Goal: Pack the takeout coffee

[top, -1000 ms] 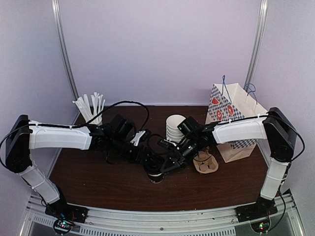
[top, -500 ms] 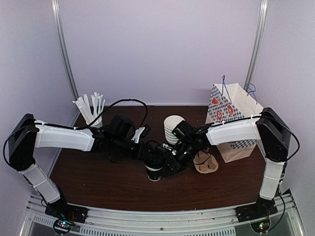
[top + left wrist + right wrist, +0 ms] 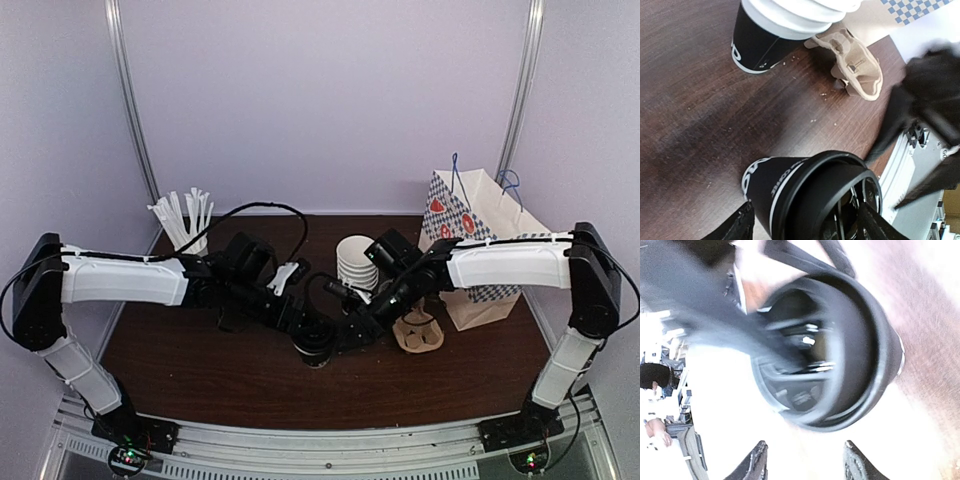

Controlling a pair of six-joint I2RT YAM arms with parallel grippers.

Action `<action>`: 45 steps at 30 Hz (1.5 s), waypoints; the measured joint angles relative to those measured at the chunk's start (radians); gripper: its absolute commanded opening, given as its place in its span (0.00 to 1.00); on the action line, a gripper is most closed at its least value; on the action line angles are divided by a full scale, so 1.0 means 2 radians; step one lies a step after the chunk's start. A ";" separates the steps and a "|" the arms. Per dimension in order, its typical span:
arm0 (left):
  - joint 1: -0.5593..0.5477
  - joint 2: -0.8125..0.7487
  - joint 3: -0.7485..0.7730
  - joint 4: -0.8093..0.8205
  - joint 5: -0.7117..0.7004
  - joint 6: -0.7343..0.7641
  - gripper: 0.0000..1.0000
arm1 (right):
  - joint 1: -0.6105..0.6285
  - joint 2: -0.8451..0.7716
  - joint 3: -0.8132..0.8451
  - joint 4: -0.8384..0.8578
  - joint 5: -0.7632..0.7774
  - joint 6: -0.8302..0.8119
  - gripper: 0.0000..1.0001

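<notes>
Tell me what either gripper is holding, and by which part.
Left gripper brackets the black-lidded paper coffee cup at its lid rim; a firm clamp cannot be told. Right gripper holds nothing.

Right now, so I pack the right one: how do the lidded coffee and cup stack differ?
The takeout coffee is one cup with a black dome lid; the cup stack is several, lidless. The coffee stands nearer the top camera than the stack. Both have black bases.

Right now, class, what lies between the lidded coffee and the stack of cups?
Only crumb-dusted bare tabletop separates coffee from stack, per the left wrist view.
</notes>
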State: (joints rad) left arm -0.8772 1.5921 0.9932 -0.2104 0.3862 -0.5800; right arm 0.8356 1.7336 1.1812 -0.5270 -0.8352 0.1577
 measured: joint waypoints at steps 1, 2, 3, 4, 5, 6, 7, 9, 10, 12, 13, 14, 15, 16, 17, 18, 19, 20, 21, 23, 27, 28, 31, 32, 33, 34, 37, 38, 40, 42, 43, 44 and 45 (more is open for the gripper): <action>0.000 0.000 0.002 0.000 0.000 0.001 0.75 | 0.000 -0.012 0.000 -0.001 -0.001 -0.005 0.52; 0.000 -0.001 0.005 -0.008 -0.003 0.005 0.75 | 0.000 -0.021 0.000 -0.002 -0.001 -0.011 0.52; 0.000 -0.001 0.009 -0.015 -0.006 0.010 0.76 | 0.000 -0.023 0.001 -0.002 -0.001 -0.012 0.52; 0.000 -0.001 0.014 -0.022 -0.010 0.014 0.77 | 0.000 -0.023 0.002 -0.003 -0.001 -0.015 0.52; 0.000 -0.001 0.017 -0.026 -0.014 0.017 0.78 | 0.000 -0.023 0.002 -0.004 -0.001 -0.017 0.52; 0.000 -0.001 0.022 -0.031 -0.017 0.020 0.78 | 0.000 -0.022 0.002 -0.006 -0.001 -0.020 0.52; 0.000 -0.001 0.027 -0.034 -0.021 0.022 0.79 | 0.000 -0.021 0.002 -0.008 -0.001 -0.021 0.52; 0.000 -0.001 0.037 -0.041 -0.028 0.026 0.79 | 0.000 -0.018 0.003 -0.011 -0.001 -0.024 0.52; 0.000 -0.001 0.042 -0.043 -0.032 0.027 0.80 | 0.000 -0.016 0.004 -0.013 -0.002 -0.025 0.52; 0.000 -0.002 0.050 -0.049 -0.040 0.028 0.80 | 0.000 -0.012 0.006 -0.015 -0.002 -0.027 0.52; 0.000 -0.002 0.053 -0.053 -0.046 0.028 0.80 | 0.000 -0.011 0.007 -0.017 -0.002 -0.027 0.52; 0.000 -0.003 0.057 -0.060 -0.052 0.026 0.80 | 0.000 -0.011 0.008 -0.020 -0.002 -0.029 0.53; 0.000 -0.006 0.060 -0.070 -0.061 0.022 0.79 | 0.000 -0.011 0.010 -0.025 -0.002 -0.031 0.53; 0.000 -0.009 0.064 -0.084 -0.069 0.016 0.77 | 0.000 -0.011 0.012 -0.030 -0.001 -0.034 0.53; 0.000 -0.015 0.066 -0.097 -0.077 0.006 0.74 | 0.000 -0.011 0.013 -0.032 -0.001 -0.037 0.52; 0.000 -0.024 0.066 -0.114 -0.088 -0.008 0.72 | 0.000 -0.012 0.013 -0.035 0.002 -0.041 0.52; 0.000 -0.034 0.065 -0.129 -0.095 -0.022 0.69 | 0.000 -0.014 0.013 -0.039 0.004 -0.044 0.52; 0.000 -0.045 0.064 -0.140 -0.099 -0.036 0.66 | 0.000 -0.017 0.013 -0.043 0.007 -0.048 0.52; 0.000 -0.058 0.059 -0.146 -0.101 -0.052 0.64 | 0.000 -0.019 0.013 -0.046 0.011 -0.051 0.52; 0.000 -0.088 0.043 -0.148 -0.100 -0.085 0.60 | -0.001 -0.024 0.013 -0.051 0.019 -0.056 0.51; 0.000 -0.110 0.017 -0.146 -0.090 -0.125 0.57 | -0.002 -0.024 0.025 -0.059 0.031 -0.059 0.50; 0.000 -0.107 0.014 -0.146 -0.088 -0.132 0.57 | -0.003 -0.024 0.030 -0.061 0.033 -0.059 0.50; 0.000 -0.090 0.009 -0.141 -0.081 -0.146 0.55 | -0.003 -0.018 0.050 -0.064 0.039 -0.063 0.54; 0.000 -0.085 0.006 -0.138 -0.079 -0.150 0.54 | -0.003 -0.016 0.055 -0.065 0.041 -0.063 0.55; 0.000 -0.081 0.002 -0.134 -0.077 -0.153 0.54 | -0.003 -0.013 0.061 -0.068 0.043 -0.065 0.57; 0.000 -0.076 -0.002 -0.129 -0.074 -0.155 0.54 | -0.003 -0.011 0.066 -0.069 0.045 -0.066 0.58; 0.000 -0.068 -0.010 -0.116 -0.066 -0.162 0.54 | -0.003 -0.005 0.085 -0.084 0.060 -0.077 0.61; 0.000 -0.065 -0.011 -0.111 -0.062 -0.164 0.54 | -0.003 -0.001 0.098 -0.096 0.069 -0.086 0.62; 0.000 -0.060 -0.011 -0.100 -0.056 -0.167 0.54 | -0.003 0.007 0.119 -0.109 0.080 -0.096 0.63; 0.000 -0.056 -0.011 -0.094 -0.051 -0.168 0.54 | -0.002 0.012 0.136 -0.117 0.090 -0.108 0.65; 0.000 -0.055 -0.011 -0.092 -0.050 -0.168 0.53 | -0.002 0.013 0.140 -0.120 0.093 -0.111 0.66; 0.000 -0.055 -0.011 -0.090 -0.049 -0.168 0.53 | -0.001 0.016 0.145 -0.127 0.095 -0.117 0.67; 0.000 -0.055 -0.011 -0.090 -0.049 -0.168 0.53 | 0.000 0.018 0.149 -0.131 0.097 -0.121 0.67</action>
State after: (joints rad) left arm -0.8780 1.4830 0.9703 -0.3908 0.2882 -0.9154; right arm 0.8364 1.7699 1.4792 -0.7887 -0.6411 -0.0853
